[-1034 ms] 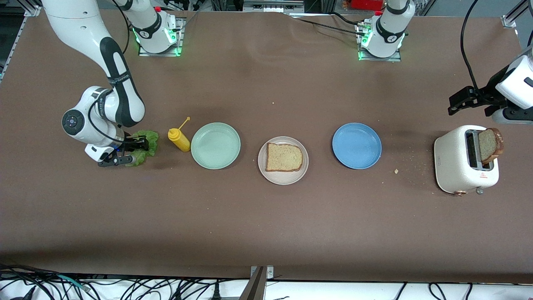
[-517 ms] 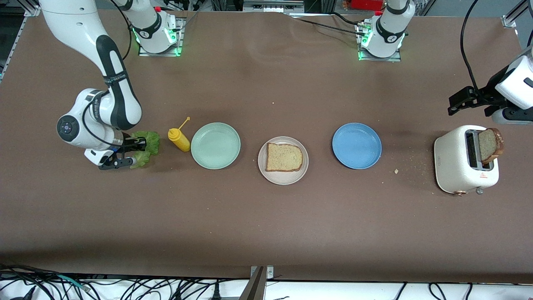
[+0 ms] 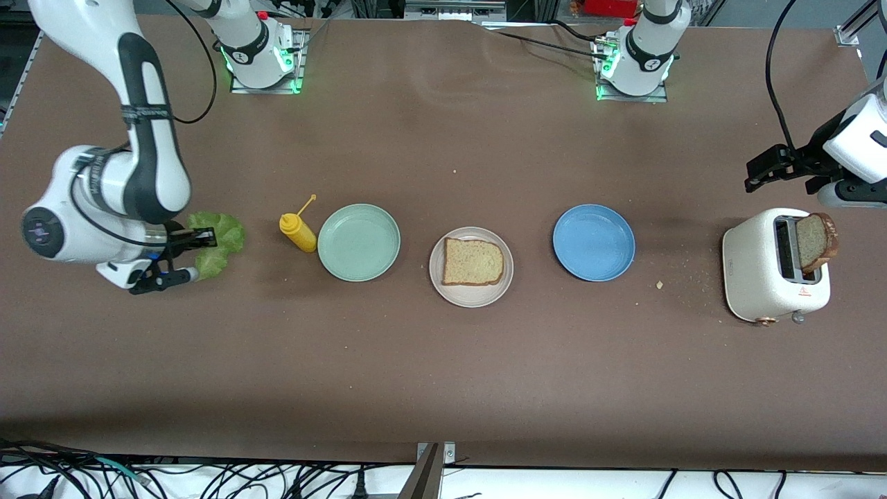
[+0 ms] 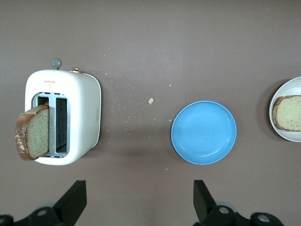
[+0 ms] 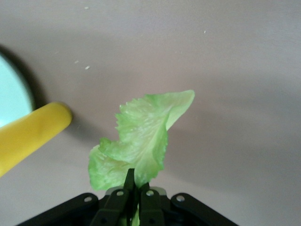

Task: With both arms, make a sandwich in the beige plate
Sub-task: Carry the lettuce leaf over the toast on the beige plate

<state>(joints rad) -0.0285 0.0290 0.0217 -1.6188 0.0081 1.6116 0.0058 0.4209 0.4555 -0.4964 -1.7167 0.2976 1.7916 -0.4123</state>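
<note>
Brown bread slice (image 3: 472, 262) lies on the beige plate (image 3: 438, 278) at mid-table, while the right gripper (image 3: 181, 256), clamped on a green lettuce leaf (image 3: 220, 239), hangs over the right arm's end beside a yellow bottle (image 3: 298, 231). The left gripper (image 4: 136, 201), fingers wide, waits above the toaster (image 3: 755, 277).

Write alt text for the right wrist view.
The right gripper has its fingers shut on a green lettuce leaf, lifted above the brown table. A yellow squeeze bottle and the mint-green plate's edge show beside it.
</note>
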